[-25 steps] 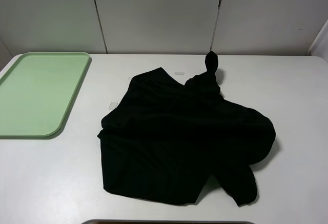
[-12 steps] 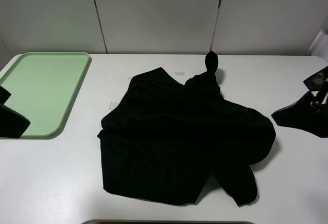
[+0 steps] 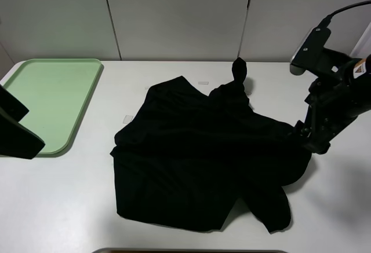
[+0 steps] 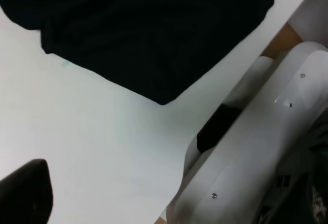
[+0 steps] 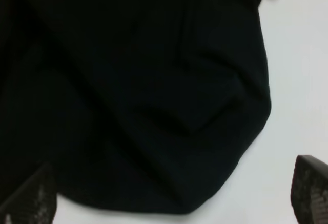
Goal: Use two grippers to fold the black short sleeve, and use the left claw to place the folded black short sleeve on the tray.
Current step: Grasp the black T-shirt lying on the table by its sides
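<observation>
The black short sleeve (image 3: 203,154) lies crumpled in the middle of the white table, one twisted end sticking up at the back (image 3: 239,70). The pale green tray (image 3: 46,102) sits at the far left with nothing on it. My left gripper (image 3: 26,143) hangs over the tray's near corner, well left of the shirt; in its wrist view only one dark fingertip (image 4: 25,193) shows, over bare table below the shirt's hem (image 4: 143,29). My right gripper (image 3: 312,139) is at the shirt's right edge, its fingers (image 5: 310,188) wide apart over the fabric (image 5: 133,90), holding nothing.
Small whitish tape strips (image 3: 203,83) (image 3: 127,118) mark the table beside the shirt. White wall panels (image 3: 174,15) stand behind the table. The white robot base (image 4: 256,147) shows in the left wrist view. A dark edge (image 3: 191,250) runs along the table's front.
Both arms came into view from the sides. The right arm swung in to the shirt's right edge; the left moved in slightly over the tray's corner. The shirt has not moved.
</observation>
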